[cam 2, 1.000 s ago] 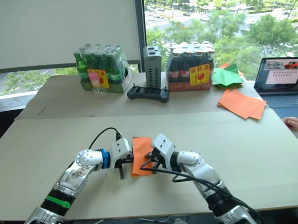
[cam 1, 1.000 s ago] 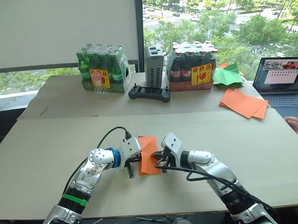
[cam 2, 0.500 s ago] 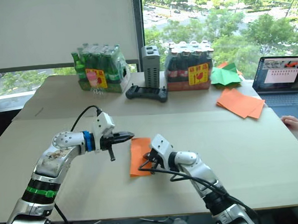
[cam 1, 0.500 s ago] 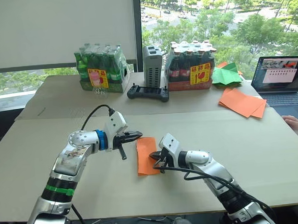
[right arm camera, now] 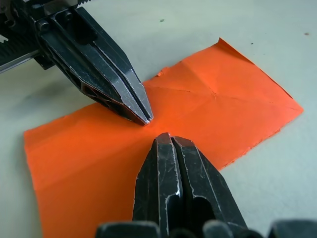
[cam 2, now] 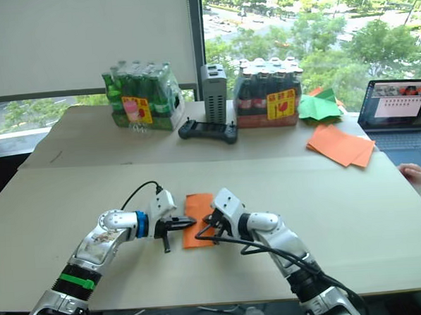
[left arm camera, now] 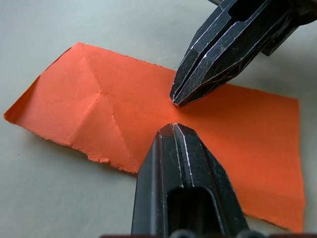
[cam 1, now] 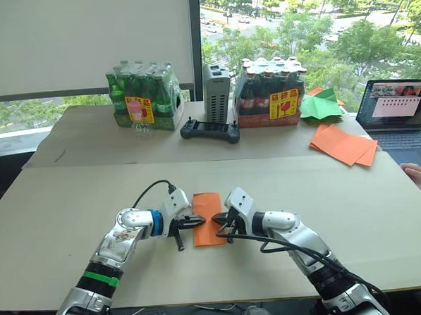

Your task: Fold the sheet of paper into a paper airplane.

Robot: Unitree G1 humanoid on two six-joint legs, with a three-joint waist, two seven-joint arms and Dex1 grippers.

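My left claw (cam 1: 199,219) and my right claw (cam 1: 217,218) both rest with their tips on the sheet of paper (cam 1: 208,227), meeting nose to nose over its middle; each has its two fingers pressed together, gripping nothing. The sheet of paper lies flat on the surface (cam 1: 58,208), about midway between its left and right edges and nearer the front edge than the back. In my left wrist view the paper (left arm camera: 89,109) shows crease lines fanning out from one spot, and a ragged edge. Toward the back right corner of the surface sits a stack of orange sheets (cam 1: 345,145) with a green paper shape (cam 1: 321,106) just behind it, well apart from my claws.
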